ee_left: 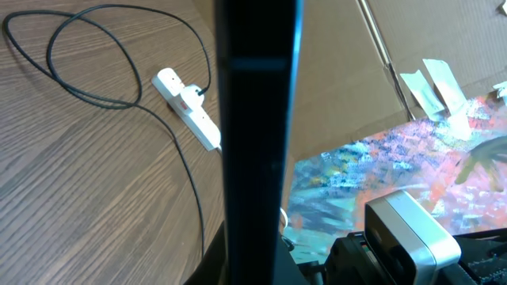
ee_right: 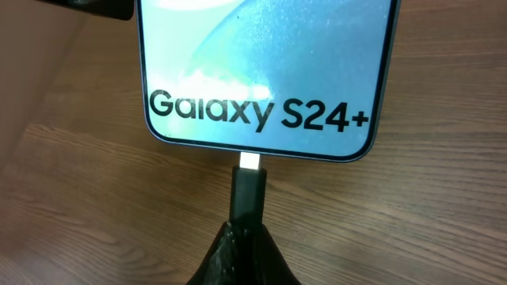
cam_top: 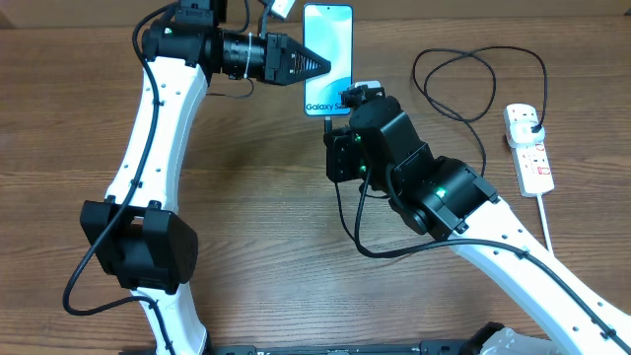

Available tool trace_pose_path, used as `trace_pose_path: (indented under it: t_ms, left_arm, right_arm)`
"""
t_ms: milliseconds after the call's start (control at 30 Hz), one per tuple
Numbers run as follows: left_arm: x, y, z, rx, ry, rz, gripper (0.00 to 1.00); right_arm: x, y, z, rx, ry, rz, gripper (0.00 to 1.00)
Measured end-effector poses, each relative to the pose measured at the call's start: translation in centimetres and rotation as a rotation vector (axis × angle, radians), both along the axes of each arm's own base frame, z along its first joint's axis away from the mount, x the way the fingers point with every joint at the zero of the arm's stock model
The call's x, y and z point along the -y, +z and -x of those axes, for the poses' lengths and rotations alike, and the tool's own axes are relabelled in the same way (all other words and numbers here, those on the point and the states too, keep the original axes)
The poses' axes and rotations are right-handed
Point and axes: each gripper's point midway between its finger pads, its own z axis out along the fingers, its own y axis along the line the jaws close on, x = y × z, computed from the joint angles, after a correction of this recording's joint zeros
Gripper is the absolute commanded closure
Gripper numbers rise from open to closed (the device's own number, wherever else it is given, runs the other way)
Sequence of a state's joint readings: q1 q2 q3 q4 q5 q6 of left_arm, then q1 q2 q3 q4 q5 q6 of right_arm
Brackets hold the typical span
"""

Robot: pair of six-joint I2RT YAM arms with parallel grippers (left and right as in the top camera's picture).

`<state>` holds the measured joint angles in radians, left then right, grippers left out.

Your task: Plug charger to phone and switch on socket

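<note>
Quick update from us: the phone [cam_top: 328, 44] is up in the air above the desk [cam_top: 246, 197], about midway along, with the left claw [cam_top: 317, 62] pinched on its long side. Our right claw [ee_right: 244, 241] is clamped on the charger [ee_right: 247, 190], whose silver tip touches the phone's near short edge. The socket [cam_top: 529, 148] lies by the right edge, with the charger's white plug in it.

Phone [cam_top: 328, 59] in the air above desk, center. Socket [cam_top: 529, 148] by right edge. Charger [ee_right: 247, 194] loops between them, tip at phone's near end, plug in socket's far end.
</note>
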<state>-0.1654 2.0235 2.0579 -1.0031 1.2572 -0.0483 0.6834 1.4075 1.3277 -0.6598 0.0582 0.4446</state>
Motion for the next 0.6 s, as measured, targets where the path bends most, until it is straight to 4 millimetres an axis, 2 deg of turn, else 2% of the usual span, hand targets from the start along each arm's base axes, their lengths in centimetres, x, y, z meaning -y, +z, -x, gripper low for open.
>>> trace_pose_path:
  t_ms: [433, 533, 600]
  left_arm:
    - [0.1, 0.8, 0.5, -0.012, -0.028, 0.044, 0.96]
    - [0.4, 0.7, 1.0, -0.033, -0.04, 0.046, 0.96]
    - [0.6, 0.6, 1.0, -0.032, -0.042, 0.04, 0.96]
  right_arm:
    - [-0.1, 0.0, 0.0, -0.001, 0.004, -0.005, 0.96]
    - [-0.3, 1.4, -1.0, 0.055, -0.015, -0.033, 0.96]
    - [-0.2, 1.4, -1.0, 0.056, -0.018, -0.03, 0.96]
